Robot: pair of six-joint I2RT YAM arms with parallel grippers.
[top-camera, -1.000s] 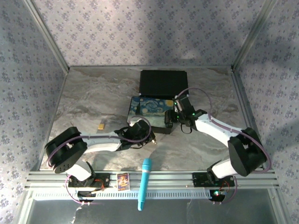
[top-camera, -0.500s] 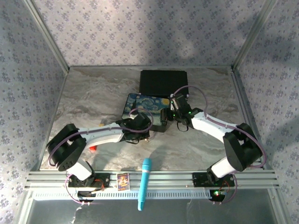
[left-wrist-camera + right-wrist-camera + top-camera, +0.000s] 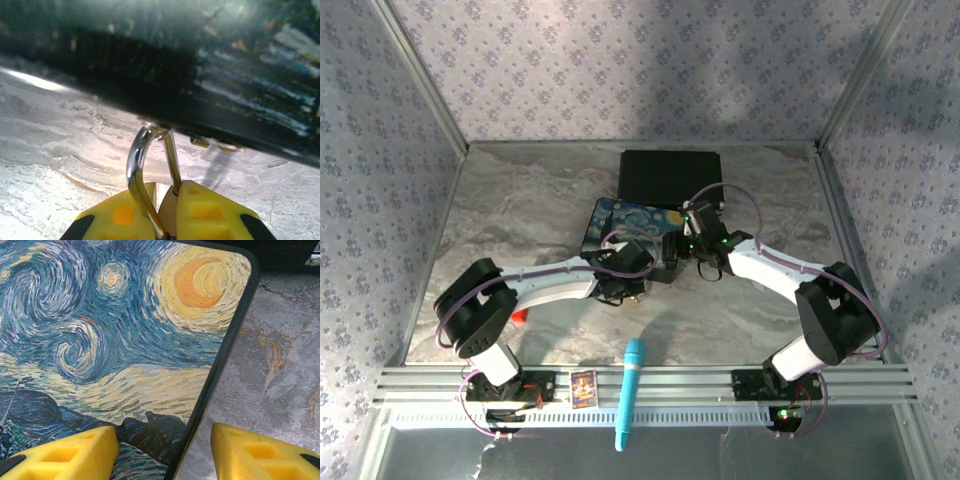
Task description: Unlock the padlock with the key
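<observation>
We pinch the padlock (image 3: 135, 165) in the left gripper (image 3: 167, 191), right gripper (image 3: 164, 436) gaping astride the painted box (image 3: 125, 340); the key comes next.

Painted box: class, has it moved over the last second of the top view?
Yes. The painted box slid left, judged against the fixed black case behind it.

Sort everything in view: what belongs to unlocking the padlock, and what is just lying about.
Job in hand: padlock, pinched in the shut left gripper; painted box it is hooked to; right gripper, open over that box's lid.
Lying about: black box, teal tool, small card, red object by the left arm.
</observation>
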